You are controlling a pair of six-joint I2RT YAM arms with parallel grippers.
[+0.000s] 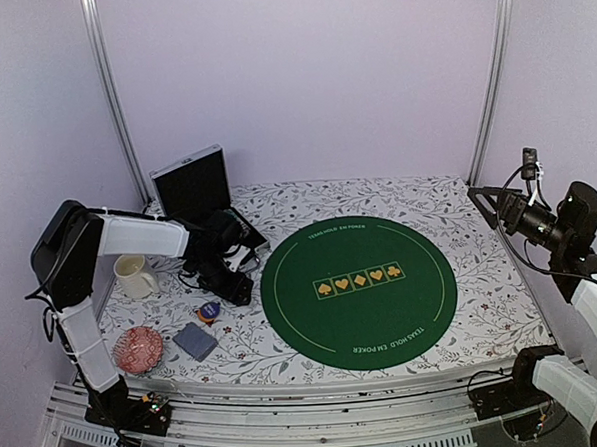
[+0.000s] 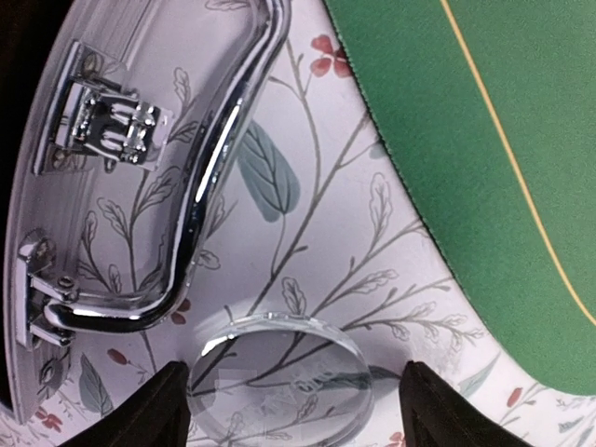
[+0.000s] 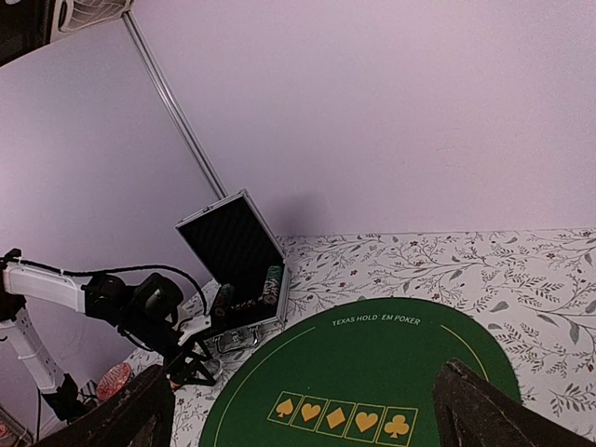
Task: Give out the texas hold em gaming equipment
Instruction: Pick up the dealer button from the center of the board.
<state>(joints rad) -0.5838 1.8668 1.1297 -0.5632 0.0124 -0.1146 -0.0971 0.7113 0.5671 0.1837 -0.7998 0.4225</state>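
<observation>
While I watch the left wrist feed, the left pincer (image 2: 293,396) hangs low over the floral tablecloth (image 2: 307,233). Its jaws are released and set either side of a clear round disc (image 2: 279,377) that lies flat on the cloth. One fingertip (image 2: 158,410) meets the disc's rim and the other stands just off it, so I do not call this a grip.

Just beyond the fingertips runs the chrome handle (image 2: 219,177) of the open metal case (image 1: 191,184), with a latch (image 2: 107,126) beside it. On the pincer's other side, near but apart, curves the edge of the green round mat (image 2: 484,140).

From overhead I see the orange and purple buttons (image 1: 209,310) close behind this pincer, toward the arm bases. The blue-grey cards (image 1: 194,340) lie just past them. A red patterned round object (image 1: 138,349) sits beside the cards, farther from the pincer, and a cream mug (image 1: 133,276) stands out beyond the forearm.

Poker chips (image 3: 271,279) stand in the case, just past the handle from the pincer.

My right pincer (image 3: 307,419) is raised high with its jaws spread wide and released. All the equipment lies well apart from it, across the mat.
</observation>
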